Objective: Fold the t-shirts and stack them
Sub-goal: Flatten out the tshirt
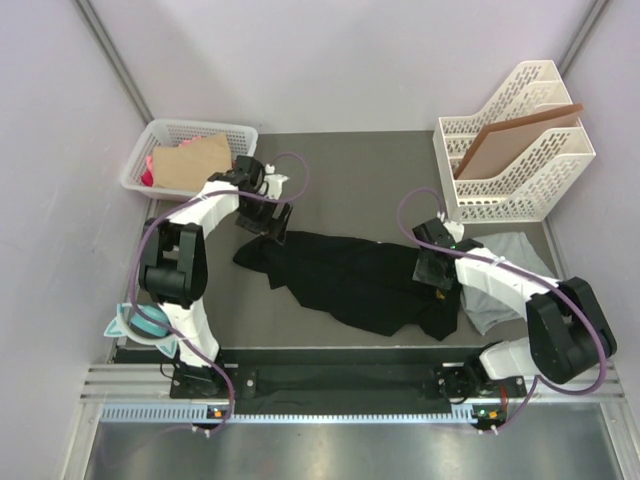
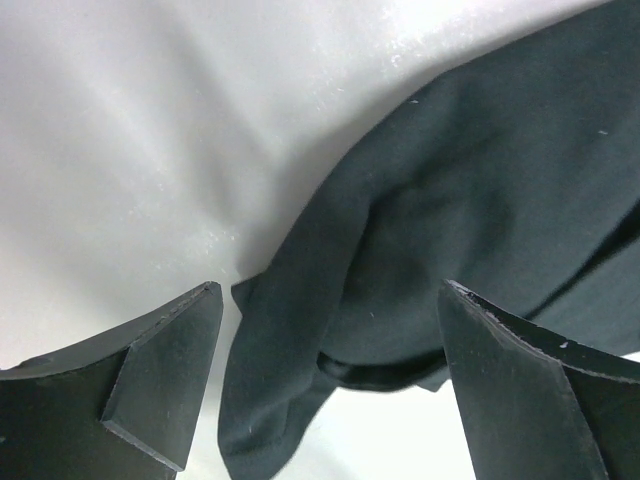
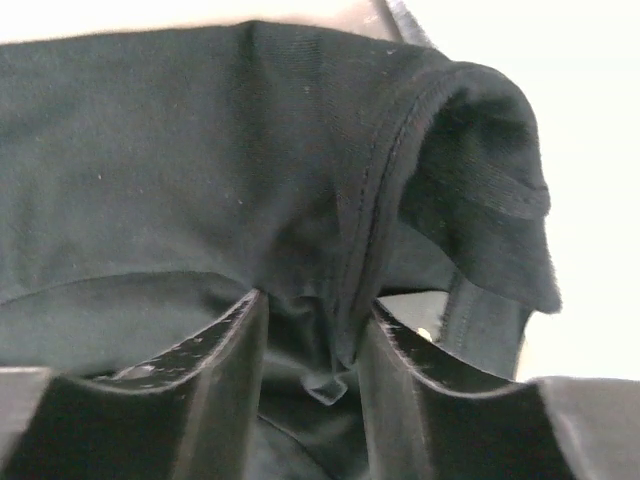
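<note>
Black t-shirt (image 1: 350,280) lies crumpled across the tabletop (image 1: 350,180). Right gripper (image 3: 312,305) is closing on its hem; left gripper (image 2: 330,287) gapes wide over the opposite corner, probably the next grasp for spreading.

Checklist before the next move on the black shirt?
1. Right gripper has cloth: not yet, a fold of the black t-shirt lies loose between its closing fingers.
2. Left gripper open: ok, jaws wide.
3. Left gripper on target: ok, the shirt's corner lies between its fingers, not yet gripped.
4. Shirt flat: not ok, rumpled and skewed.
5. Grey t-shirt clear of the black one: cannot tell, where they meet is hidden.
</note>
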### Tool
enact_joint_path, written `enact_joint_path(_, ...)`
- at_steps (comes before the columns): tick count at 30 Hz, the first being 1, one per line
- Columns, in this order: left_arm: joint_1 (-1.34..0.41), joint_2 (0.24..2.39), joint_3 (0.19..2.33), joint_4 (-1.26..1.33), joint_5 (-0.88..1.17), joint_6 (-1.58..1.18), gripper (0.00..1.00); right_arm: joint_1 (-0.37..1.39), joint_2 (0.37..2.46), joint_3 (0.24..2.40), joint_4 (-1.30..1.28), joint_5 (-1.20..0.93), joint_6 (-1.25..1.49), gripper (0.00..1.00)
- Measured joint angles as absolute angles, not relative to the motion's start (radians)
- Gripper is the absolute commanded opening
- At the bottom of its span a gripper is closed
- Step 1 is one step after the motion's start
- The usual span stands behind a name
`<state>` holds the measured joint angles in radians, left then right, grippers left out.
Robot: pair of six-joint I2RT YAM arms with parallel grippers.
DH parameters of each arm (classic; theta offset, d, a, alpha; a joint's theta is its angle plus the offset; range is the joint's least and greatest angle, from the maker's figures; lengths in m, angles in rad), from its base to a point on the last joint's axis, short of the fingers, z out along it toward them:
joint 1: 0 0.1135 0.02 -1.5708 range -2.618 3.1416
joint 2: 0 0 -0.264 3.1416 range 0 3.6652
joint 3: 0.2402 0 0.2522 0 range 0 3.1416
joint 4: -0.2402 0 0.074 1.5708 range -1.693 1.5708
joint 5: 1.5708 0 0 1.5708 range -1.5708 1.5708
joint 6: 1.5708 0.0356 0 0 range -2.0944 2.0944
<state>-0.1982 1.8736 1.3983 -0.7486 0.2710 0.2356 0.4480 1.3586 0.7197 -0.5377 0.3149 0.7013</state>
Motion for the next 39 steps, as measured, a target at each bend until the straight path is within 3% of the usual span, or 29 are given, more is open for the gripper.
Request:
enact_joint_path(5, -0.197, 1.902, 1.38, -0.728, 0.252, 0.242, 0.87, 0.444, 1.391, 0.72, -0.509, 0.299, 0.699, 0.3)
enact_joint_path(10, -0.194, 1.903, 1.353, -0.722, 0.244, 0.26, 0.7, 0.438, 1.398, 0.72, -0.496, 0.29, 0.696, 0.19)
enact_joint_path(15, -0.168, 1.874, 1.333, -0.737, 0.245, 0.287, 0.68, 0.431, 1.411, 0.721, -0.486, 0.285, 0.686, 0.07)
enact_joint_path(26, -0.1, 1.599, 1.303, -0.818, 0.231, 0.363, 0.7, 0.422, 1.411, 0.727, -0.487, 0.278, 0.667, 0.06)
enact_joint_path(35, -0.1, 1.636, 1.178, -0.821, 0.242, 0.366, 0.69, 0.406, 1.372, 0.728, -0.494, 0.276, 0.656, 0.06)
enact_joint_path(37, -0.099, 1.644, 1.163, -0.821, 0.242, 0.366, 0.66, 0.402, 1.363, 0.728, -0.495, 0.276, 0.654, 0.05)
enact_joint_path(39, -0.099, 1.649, 1.157, -0.819, 0.242, 0.365, 0.55, 0.398, 1.361, 0.728, -0.495, 0.275, 0.654, 0.0)
